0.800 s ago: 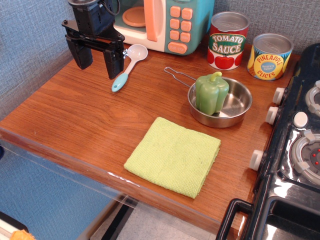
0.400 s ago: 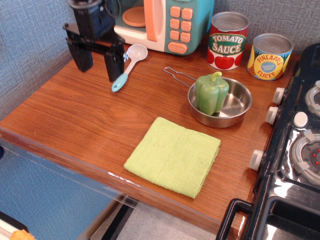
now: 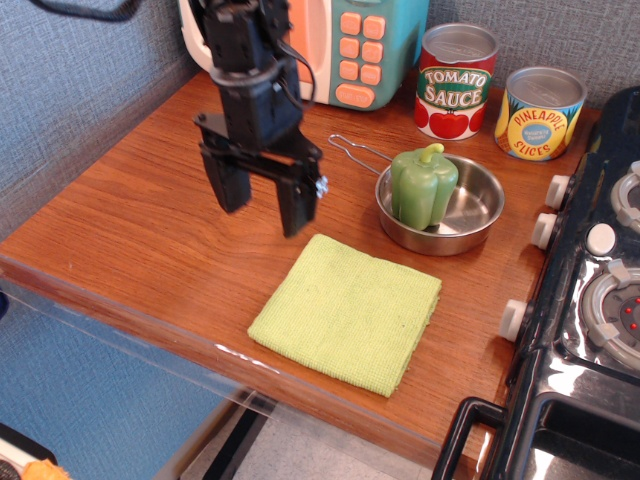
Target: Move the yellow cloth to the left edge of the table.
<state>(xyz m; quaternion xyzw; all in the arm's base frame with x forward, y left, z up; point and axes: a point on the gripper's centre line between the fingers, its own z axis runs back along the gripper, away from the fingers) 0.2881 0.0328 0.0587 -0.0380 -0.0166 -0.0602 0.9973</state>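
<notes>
The gripper (image 3: 267, 203), jaws spread and empty, hangs apparently just above the tabletop (image 3: 120, 220) near the yellow cloth (image 3: 347, 312), which lies untouched toward the front edge, its leftward transfer not yet begun.

I have a single view, set above and in front of the desk (image 3: 130, 230), looking down at a slant toward the back wall. It sits fairly near: the desk's front edge runs diagonally across the lower left, the toy stove (image 3: 590, 300) is cut off at the right, and the microwave (image 3: 345, 45) at the top.
</notes>
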